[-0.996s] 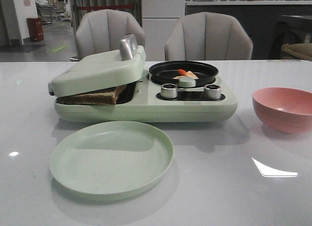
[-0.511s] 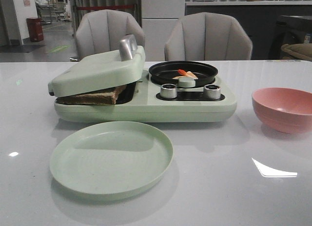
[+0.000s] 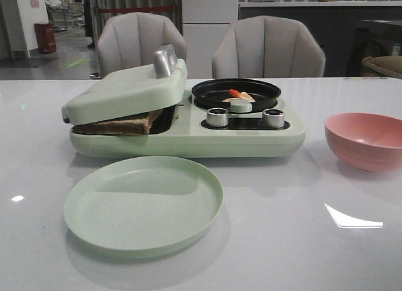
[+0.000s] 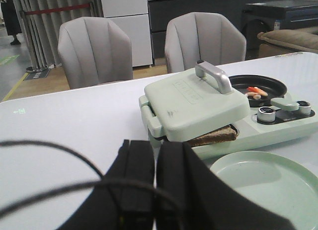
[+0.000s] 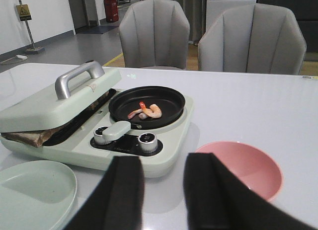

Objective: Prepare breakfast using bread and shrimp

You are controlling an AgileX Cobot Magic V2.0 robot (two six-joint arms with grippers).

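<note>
Standing on a glossy white table (image 3: 282,241) before two grey chairs (image 3: 267,47)

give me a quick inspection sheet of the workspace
surface: glossy white table, no spills seen
job's things: bread clamped under the tilted lid of the green breakfast maker; shrimp in its black pan
clutter: empty green plate in front of the maker, empty pink bowl to its right
grippers: left gripper shut, right gripper open, both empty
cables: black cable loops by the left gripper
surroundings: two grey chairs behind the table
</note>
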